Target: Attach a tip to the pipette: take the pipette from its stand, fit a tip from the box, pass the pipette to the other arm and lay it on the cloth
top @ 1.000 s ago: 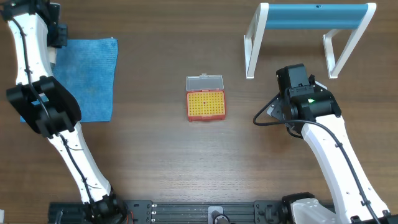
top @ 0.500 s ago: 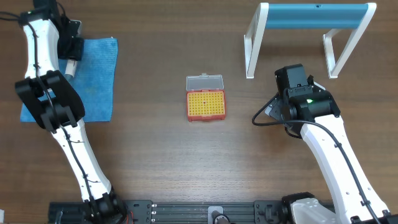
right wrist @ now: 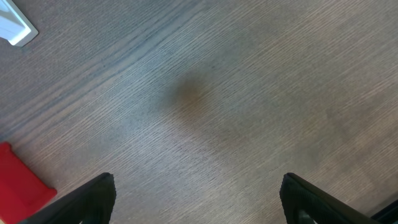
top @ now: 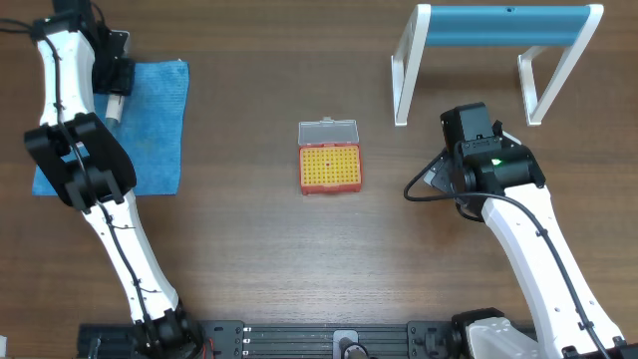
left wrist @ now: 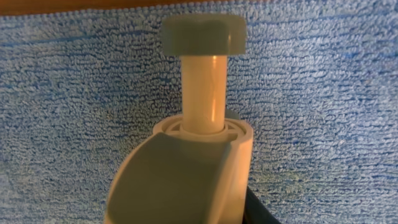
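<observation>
Last step: the left gripper (top: 114, 80) grips the pipette (left wrist: 200, 143) over the cloth (left wrist: 323, 93) and must lay it down softly; the right gripper (right wrist: 198, 198) is open

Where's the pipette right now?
The pipette is held in the left gripper, over the blue cloth at the top view's upper left, well to the left of the tip box.

A brown wood-grain table (top: 249, 259) with a black rail (top: 224, 332) along its near edge.
</observation>
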You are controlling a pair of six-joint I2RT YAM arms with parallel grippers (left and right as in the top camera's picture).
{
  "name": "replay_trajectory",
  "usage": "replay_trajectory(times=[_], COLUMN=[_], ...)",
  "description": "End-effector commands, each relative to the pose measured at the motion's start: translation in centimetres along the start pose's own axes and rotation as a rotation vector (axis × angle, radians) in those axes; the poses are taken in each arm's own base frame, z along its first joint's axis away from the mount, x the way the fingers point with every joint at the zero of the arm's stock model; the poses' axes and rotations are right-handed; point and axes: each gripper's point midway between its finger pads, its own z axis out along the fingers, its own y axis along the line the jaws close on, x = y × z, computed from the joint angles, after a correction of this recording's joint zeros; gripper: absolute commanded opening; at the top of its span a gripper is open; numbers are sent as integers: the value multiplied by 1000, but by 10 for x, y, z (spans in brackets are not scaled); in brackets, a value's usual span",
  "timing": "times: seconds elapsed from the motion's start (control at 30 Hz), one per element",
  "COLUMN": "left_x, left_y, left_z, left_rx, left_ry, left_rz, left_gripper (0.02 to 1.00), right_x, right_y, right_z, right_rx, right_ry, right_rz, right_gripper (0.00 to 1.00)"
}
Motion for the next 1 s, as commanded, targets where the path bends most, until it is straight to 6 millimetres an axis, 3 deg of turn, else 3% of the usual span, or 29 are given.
replay_trajectory(times=[0.03, 0.93, 0.97, 1.0], left_x=[-2, 3, 3, 3], left_y=[-3, -11, -11, -11], left_z=[11, 24, 24, 24], left_rx=[14, 47, 47, 47], left_ry=[-5, 24, 24, 24], left_rz=[-73, -92, -92, -92], left_gripper=[25, 25, 29, 112], right_x=[-2, -7, -7, -7], right_y=[3, 8, 8, 8], right_z=[-4, -4, -4, -4], right_rx=[-14, -35, -35, -35], right_ry=[-9, -30, -30, -30], right_rz=[15, 22, 22, 22], right_gripper=[860, 860, 862, 860])
